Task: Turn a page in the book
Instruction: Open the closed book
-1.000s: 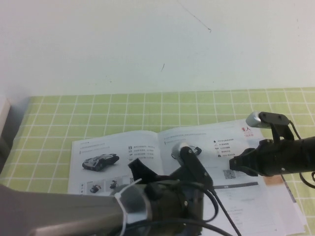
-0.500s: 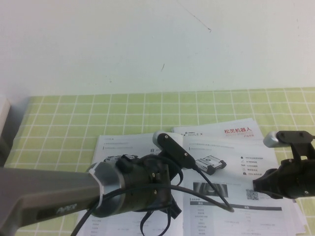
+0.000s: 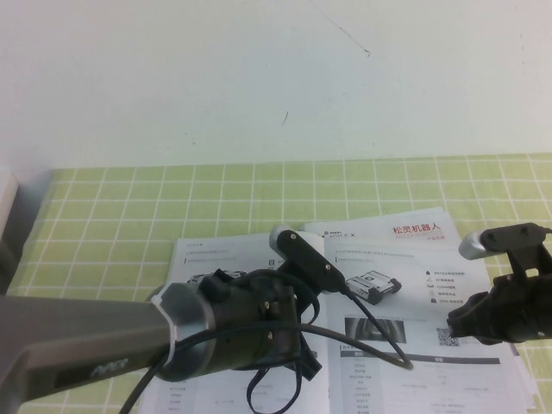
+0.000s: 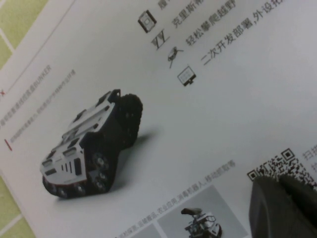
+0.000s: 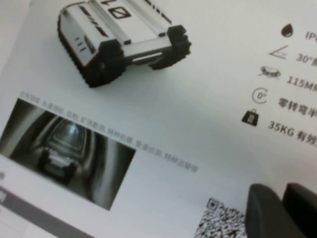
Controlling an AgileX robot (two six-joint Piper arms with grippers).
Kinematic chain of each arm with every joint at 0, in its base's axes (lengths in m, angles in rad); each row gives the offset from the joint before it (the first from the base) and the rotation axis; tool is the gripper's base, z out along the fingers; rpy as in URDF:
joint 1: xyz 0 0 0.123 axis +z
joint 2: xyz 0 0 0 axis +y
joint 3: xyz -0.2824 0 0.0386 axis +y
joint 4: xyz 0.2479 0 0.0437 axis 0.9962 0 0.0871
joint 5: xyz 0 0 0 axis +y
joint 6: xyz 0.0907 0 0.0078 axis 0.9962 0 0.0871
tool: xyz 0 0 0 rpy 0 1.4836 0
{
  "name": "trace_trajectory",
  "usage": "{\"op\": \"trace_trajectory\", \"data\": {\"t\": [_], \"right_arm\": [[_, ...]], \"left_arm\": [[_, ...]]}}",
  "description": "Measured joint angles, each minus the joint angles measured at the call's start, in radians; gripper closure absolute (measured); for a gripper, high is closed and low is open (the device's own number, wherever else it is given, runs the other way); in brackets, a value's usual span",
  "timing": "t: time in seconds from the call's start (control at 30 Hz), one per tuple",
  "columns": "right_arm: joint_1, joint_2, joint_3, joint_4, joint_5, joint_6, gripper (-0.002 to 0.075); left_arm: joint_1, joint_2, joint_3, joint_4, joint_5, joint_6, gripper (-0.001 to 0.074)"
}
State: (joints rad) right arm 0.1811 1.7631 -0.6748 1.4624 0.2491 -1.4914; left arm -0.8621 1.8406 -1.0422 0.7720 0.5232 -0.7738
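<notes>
The book (image 3: 405, 254) lies open and flat on the green mat. Its left-hand page (image 3: 216, 254), printed with a tracked-vehicle photo (image 4: 91, 148), is largely covered in the high view by my left arm (image 3: 224, 332). In the left wrist view my left gripper (image 4: 279, 184) is shut, its tips well above that page, with a QR code showing near them. My right gripper (image 3: 454, 332) hovers low over the right page beside another QR code (image 5: 218, 223). Its fingers (image 5: 267, 213) stand a narrow gap apart with nothing between them.
A green grid mat (image 3: 129, 198) covers the table up to a white wall. A pale object (image 3: 7, 216) sits at the far left edge. The left arm's black cable (image 3: 379, 345) loops over the book's middle.
My left arm sank a little and moved across the left page. The right gripper drew back to the right and nearer the front edge. The printed spread now sits further right in view.
</notes>
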Motion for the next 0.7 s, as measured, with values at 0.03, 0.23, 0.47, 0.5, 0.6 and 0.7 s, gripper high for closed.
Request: {"op": "trace_trajectory", "data": {"t": [0.03, 0.23, 0.47, 0.5, 0.6, 0.7], "right_arm": [[0.000, 0.000, -0.007, 0.000, -0.004, -0.003, 0.0639], [0.000, 0.000, -0.053, -0.002, 0.045, -0.009, 0.0639], [0.000, -0.113, -0.055, -0.002, 0.065, -0.009, 0.0641], [0.000, -0.144, -0.055, -0.002, 0.065, -0.009, 0.0643], [0.000, -0.282, -0.055, -0.002, 0.065, -0.009, 0.0659], [0.000, -0.443, -0.055, 0.004, 0.078, -0.020, 0.0680]], "left_arm": [[0.000, -0.006, 0.000, 0.000, 0.002, 0.000, 0.0738], [0.000, -0.087, 0.000, 0.021, 0.010, -0.031, 0.0738], [0.000, -0.240, 0.002, 0.176, 0.089, -0.158, 0.0738], [0.000, -0.271, 0.006, 0.201, 0.093, -0.168, 0.0738], [0.000, -0.385, 0.013, 0.263, 0.072, -0.181, 0.0738], [0.000, -0.515, 0.017, 0.271, 0.021, -0.155, 0.0738]]}}
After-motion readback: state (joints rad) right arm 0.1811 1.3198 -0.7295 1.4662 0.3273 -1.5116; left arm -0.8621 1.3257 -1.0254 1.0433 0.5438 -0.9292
